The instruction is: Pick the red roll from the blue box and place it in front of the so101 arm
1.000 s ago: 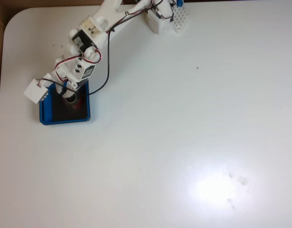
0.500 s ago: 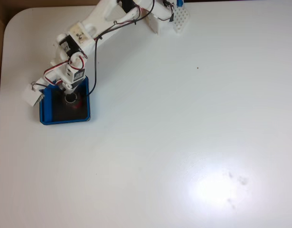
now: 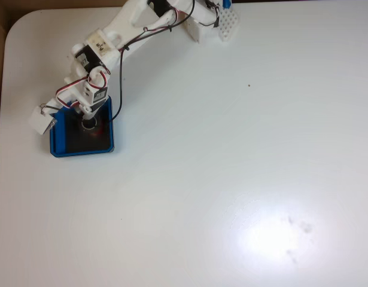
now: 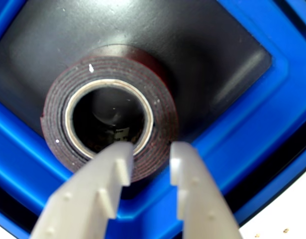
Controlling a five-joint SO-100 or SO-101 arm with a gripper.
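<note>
— One roll only, and you have it straddled: in the wrist view the red roll (image 4: 109, 123) lies flat on the black floor of the blue box (image 4: 272, 129), hollow core facing up.

— How do the fingers stand?

— Your gripper (image 4: 149, 149) is parted narrowly. One finger (image 4: 118, 162) sits at the inner edge of the core, the other (image 4: 185, 164) outside the ring, so the roll's near wall lies between them. That placement looks deliberate: a wall pinch suits a ring too wide to span. Whether the pads press the tape yet, you cannot tell from these pictures.

— And where is the box?

— Near the table's left edge in the fixed view, toward the far left corner. The blue box (image 3: 82, 149) lies under the so101 arm (image 3: 103, 51), which reaches down into it from the far edge.

— Anything obscured?

— Yes. The arm covers the box's far rim, and the red roll (image 3: 97, 131) shows as little more than a reddish smudge. The box's corners are cut off in the wrist view.
</note>
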